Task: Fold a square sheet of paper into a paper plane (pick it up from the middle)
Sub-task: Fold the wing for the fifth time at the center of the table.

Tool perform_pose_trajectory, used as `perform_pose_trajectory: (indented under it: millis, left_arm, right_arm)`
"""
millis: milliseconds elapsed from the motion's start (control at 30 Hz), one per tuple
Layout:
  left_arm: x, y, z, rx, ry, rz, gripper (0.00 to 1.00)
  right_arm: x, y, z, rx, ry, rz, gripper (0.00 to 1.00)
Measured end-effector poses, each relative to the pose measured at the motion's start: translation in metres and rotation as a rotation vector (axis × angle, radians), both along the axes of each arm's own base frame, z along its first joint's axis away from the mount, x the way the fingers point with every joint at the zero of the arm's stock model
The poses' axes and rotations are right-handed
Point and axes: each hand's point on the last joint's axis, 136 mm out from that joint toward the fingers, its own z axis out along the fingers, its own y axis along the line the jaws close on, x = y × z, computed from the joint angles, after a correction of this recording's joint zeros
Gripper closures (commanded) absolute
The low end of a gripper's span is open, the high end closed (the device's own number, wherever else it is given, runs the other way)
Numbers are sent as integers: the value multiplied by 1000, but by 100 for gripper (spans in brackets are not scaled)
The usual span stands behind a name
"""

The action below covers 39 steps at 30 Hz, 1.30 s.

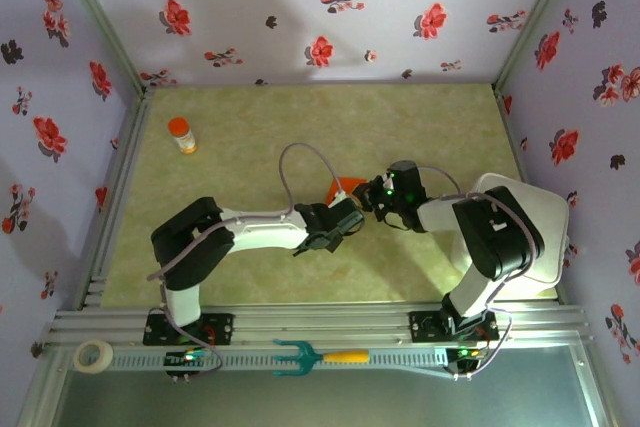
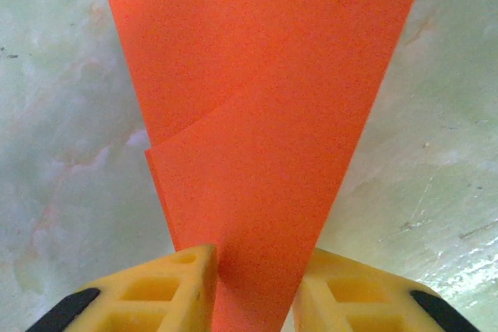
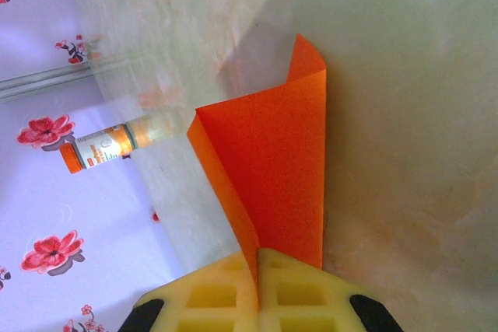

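The orange-red sheet of paper (image 1: 345,187) is folded and held up off the mat in the middle of the table, between the two grippers. In the left wrist view the paper (image 2: 257,114) tapers down to a narrow end with a layered flap. That end passes between the fingers of my left gripper (image 2: 257,258), whose jaws stand apart on either side of it. My right gripper (image 3: 258,253) is shut on a creased edge of the paper (image 3: 280,169), which stands up in a V. From above, my left gripper (image 1: 348,219) and my right gripper (image 1: 370,195) nearly touch.
A small orange-capped bottle (image 1: 182,135) stands at the far left of the mat and lies beyond the paper in the right wrist view (image 3: 101,148). A teal fork tool (image 1: 318,356) and a tape roll (image 1: 94,355) rest on the front rail. Floral walls enclose the table.
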Motion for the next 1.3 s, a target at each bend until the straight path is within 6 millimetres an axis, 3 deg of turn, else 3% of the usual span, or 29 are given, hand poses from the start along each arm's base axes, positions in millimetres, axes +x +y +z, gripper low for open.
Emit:
perform_pose_trajectory:
  millis: [367, 567, 767, 1133, 1300]
  left_arm:
    - [1, 0, 0, 7, -5, -3, 83]
    - [1, 0, 0, 7, -7, -3, 90]
    - [1, 0, -4, 15, -2, -1, 93]
    - [-3, -5, -10, -20, 36, 11, 92]
    - [-6, -7, -12, -44, 68, 19, 92]
  right_arm:
    - [0, 0, 0, 0, 0, 0, 97]
    - [0, 0, 0, 0, -1, 1, 90]
    - [-3, -1, -4, -35, 9, 25, 67]
    - [-15, -37, 16, -240, -49, 61, 59]
    - [-22, -43, 12, -291, -40, 86, 59]
